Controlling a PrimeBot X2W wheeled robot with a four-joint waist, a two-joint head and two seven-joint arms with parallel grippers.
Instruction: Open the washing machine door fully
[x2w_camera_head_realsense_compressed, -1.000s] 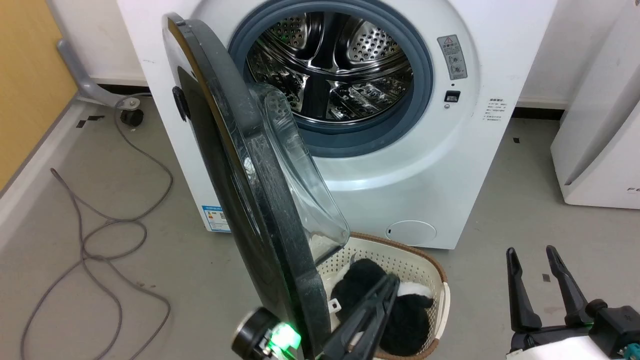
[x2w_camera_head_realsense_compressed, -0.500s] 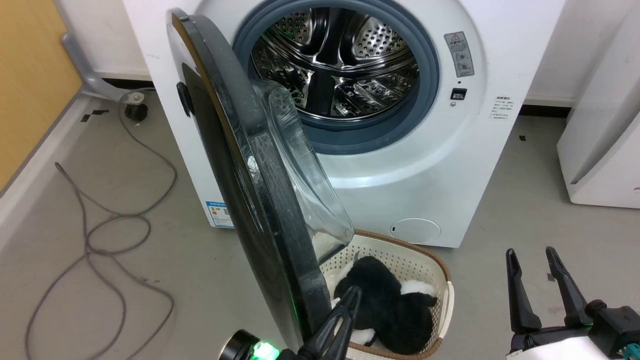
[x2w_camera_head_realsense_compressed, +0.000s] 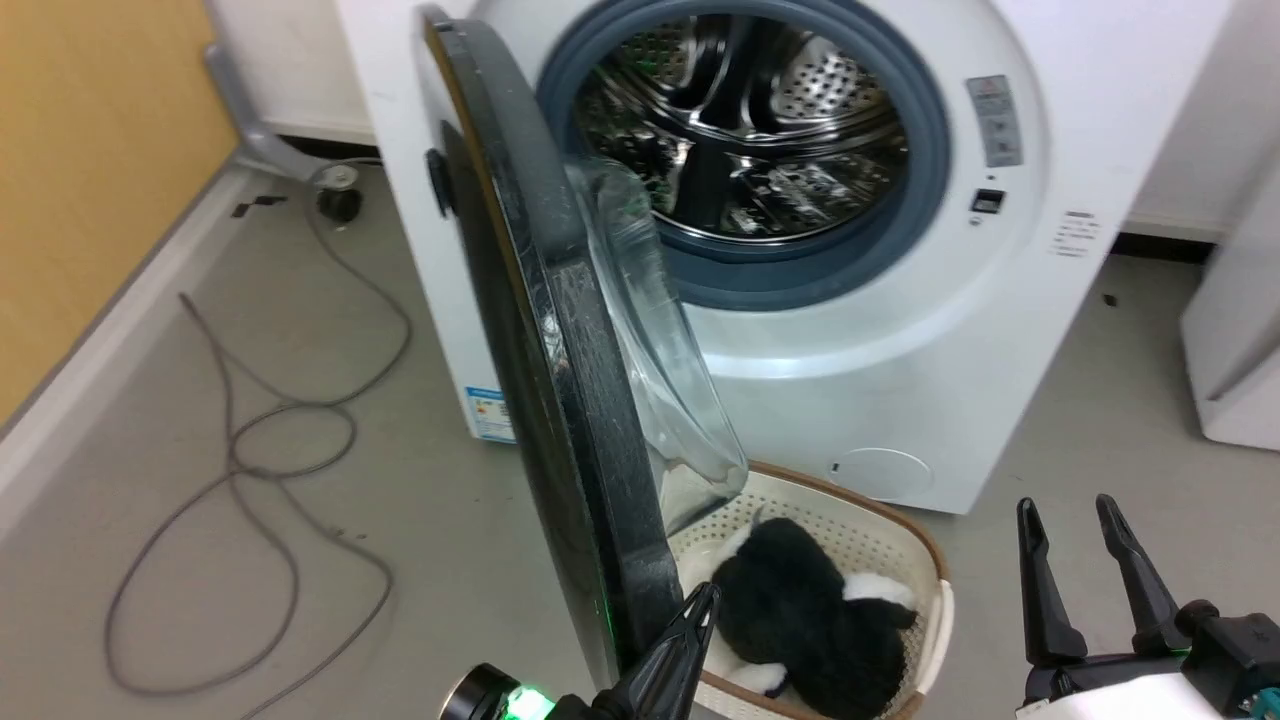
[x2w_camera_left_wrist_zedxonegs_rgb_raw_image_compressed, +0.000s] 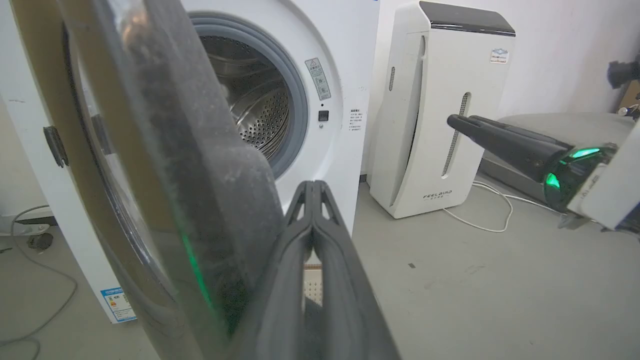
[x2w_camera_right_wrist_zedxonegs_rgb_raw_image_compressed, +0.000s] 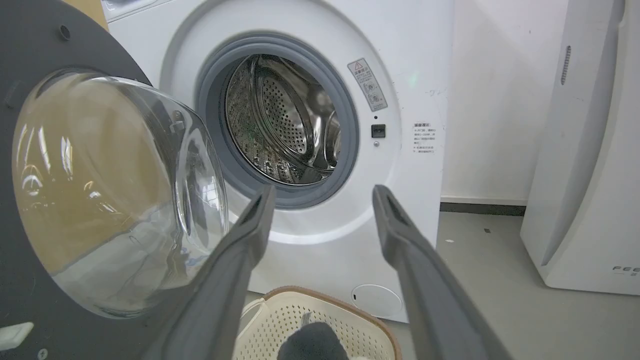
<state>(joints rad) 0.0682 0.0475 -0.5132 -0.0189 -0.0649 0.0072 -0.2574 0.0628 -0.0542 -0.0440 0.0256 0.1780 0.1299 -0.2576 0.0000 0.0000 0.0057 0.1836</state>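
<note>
Grey floor (x2w_camera_head_realsense_compressed: 300, 560), washer (x2w_camera_head_realsense_compressed: 1000, 330) ahead: we're roughly halfway, washing machine door (x2w_camera_head_realsense_compressed: 590, 400) half open, left gripper (x2w_camera_left_wrist_zedxonegs_rgb_raw_image_compressed: 312, 186) fingers pressed together, right gripper (x2w_camera_head_realsense_compressed: 1068, 508) fingers spread.

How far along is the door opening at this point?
Done: the washing machine door is unlatched and stands out from the front, the drum exposed. In hand: the left gripper, shut, sits at the door's lower rim, inner side; contact is unclear. The right gripper is open, apart. Remaining: swinging the door wider, to fully open.
</note>
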